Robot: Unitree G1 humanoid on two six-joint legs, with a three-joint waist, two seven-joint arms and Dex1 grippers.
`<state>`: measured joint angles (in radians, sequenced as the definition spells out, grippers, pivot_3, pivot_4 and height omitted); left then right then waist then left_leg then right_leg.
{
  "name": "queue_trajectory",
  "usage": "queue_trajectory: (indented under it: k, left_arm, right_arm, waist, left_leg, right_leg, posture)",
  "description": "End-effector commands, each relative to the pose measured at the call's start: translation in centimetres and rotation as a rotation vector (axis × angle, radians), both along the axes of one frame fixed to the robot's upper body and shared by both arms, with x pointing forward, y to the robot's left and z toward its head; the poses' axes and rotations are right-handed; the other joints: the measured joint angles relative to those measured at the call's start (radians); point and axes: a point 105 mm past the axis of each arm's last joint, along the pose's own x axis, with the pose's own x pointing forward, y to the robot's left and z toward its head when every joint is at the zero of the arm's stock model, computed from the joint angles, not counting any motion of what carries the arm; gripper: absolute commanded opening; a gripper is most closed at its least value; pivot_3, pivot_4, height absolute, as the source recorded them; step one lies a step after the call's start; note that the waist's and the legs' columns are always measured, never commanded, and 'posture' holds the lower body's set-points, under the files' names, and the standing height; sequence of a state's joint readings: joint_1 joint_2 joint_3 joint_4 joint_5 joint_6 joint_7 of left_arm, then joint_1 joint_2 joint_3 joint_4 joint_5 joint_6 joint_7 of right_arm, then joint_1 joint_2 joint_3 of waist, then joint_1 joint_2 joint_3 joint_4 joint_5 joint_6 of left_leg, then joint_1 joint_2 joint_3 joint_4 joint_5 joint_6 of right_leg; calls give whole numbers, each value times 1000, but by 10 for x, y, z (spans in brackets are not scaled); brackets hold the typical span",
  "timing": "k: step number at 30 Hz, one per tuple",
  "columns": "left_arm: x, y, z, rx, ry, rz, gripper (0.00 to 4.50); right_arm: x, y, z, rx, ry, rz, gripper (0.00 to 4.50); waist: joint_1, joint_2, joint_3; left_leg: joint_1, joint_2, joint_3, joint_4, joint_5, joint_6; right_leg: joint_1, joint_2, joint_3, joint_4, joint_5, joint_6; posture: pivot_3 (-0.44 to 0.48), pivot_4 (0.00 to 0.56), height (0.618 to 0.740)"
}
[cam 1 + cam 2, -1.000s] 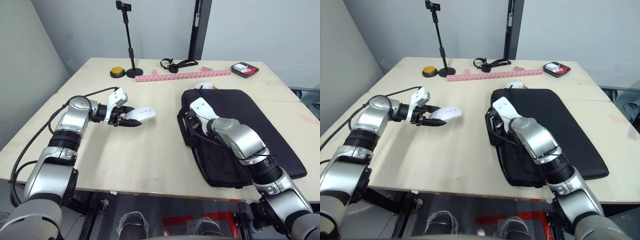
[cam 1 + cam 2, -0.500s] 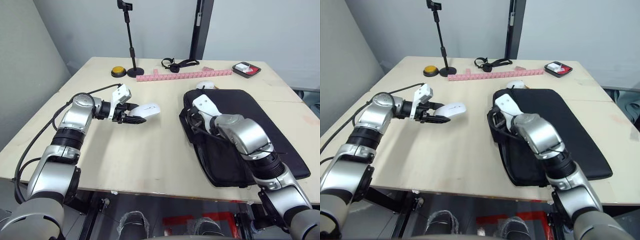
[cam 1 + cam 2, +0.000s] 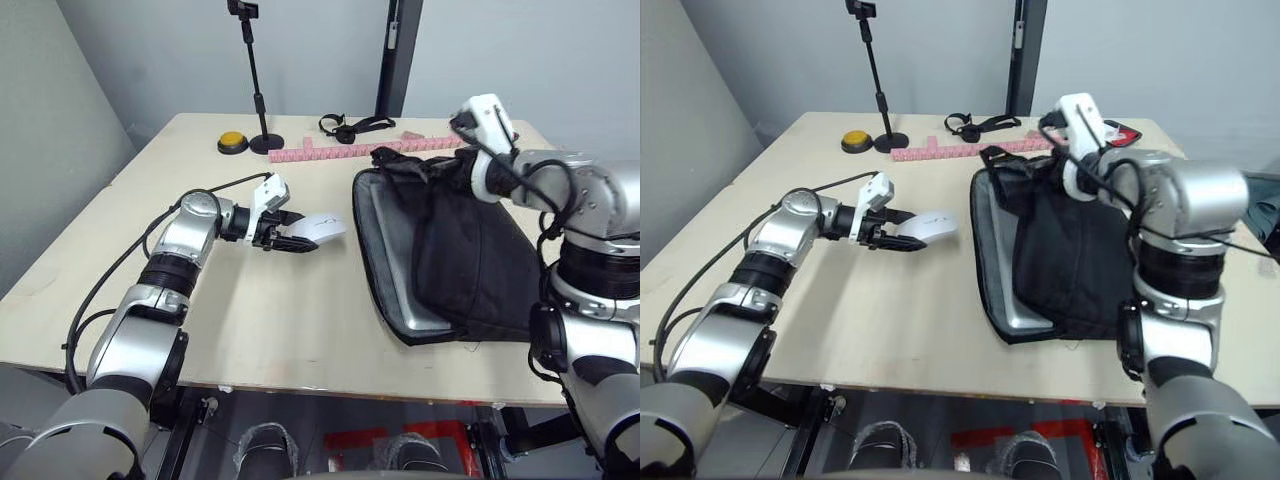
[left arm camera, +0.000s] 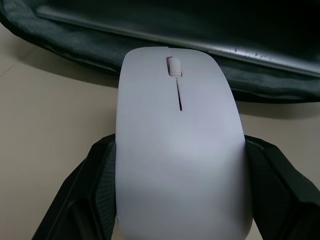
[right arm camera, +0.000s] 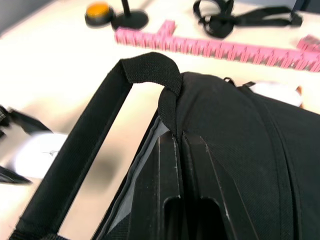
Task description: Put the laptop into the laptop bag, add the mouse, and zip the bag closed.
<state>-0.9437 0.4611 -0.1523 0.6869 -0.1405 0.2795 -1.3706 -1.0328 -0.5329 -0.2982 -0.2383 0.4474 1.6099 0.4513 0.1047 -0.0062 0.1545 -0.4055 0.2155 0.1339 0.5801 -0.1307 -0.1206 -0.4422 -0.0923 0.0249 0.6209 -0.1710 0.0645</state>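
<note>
Fingers of the right gripper [image 5: 182,150] pinch the laptop bag [image 3: 470,260] flap, lifting it at the surface's right side so the laptop [image 3: 400,285] shows inside; left gripper [image 3: 290,232] clamps the mouse [image 3: 322,228], poised beside the opening.

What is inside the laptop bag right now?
The laptop bag, its top flap lifted by the right gripper, shows the silver laptop lying inside. The raised flap covers the laptop's right part and the rest of the interior.
</note>
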Motion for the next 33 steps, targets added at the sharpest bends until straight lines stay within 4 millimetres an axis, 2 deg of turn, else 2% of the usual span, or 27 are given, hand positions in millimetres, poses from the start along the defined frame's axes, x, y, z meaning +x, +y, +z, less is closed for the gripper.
queue_trajectory:
  k: [1,3,9,14,20,29,33]
  left_arm:
    - [4,-26,9,-25,-35,-47,2845]
    - [7,-42,8,-45,-48,-55,2845]
    - [12,-71,15,-129,-55,-55,2845]
    - [14,-90,-2,-107,-60,-39,2845]
    - [12,-119,-9,-153,-42,-26,2845]
    - [9,-142,-22,-152,-39,-14,2845]
    - [8,-152,-21,-144,-55,-14,2845]
  right_arm:
    - [-10,3,27,51,-92,48,10]
    - [-10,4,22,50,-84,53,10]
    - [-10,7,14,49,-67,47,10]
    - [-11,10,10,60,-64,49,10]
    - [-12,15,8,79,-64,58,10]
    - [-13,20,8,94,-70,67,10]
    - [-14,24,9,102,-75,77,10]
  waist:
    - [2,0,0]
    - [5,0,0]
    - [6,0,0]
    - [10,0,0]
    - [16,0,0]
    - [17,0,0]
    - [19,0,0]
  left_leg:
    - [0,0,0,0,0,0]
    - [0,0,0,0,0,0]
    - [0,0,0,0,0,1]
    - [0,-1,0,0,0,2]
    - [0,-1,0,1,1,2]
    - [0,-1,0,0,1,2]
    - [0,-1,0,0,1,2]
  right_leg:
    - [0,0,0,0,0,0]
    - [0,0,0,0,0,0]
    - [0,0,0,0,0,-1]
    - [1,-1,0,0,0,-1]
    - [1,-1,0,0,0,-1]
    - [1,-1,0,0,0,0]
    - [1,-1,0,0,0,0]
  posture:
    - [0,150,739]
    - [0,150,739]
    - [0,150,739]
    - [0,150,739]
    - [0,150,739]
    - [0,150,739]
    - [0,150,739]
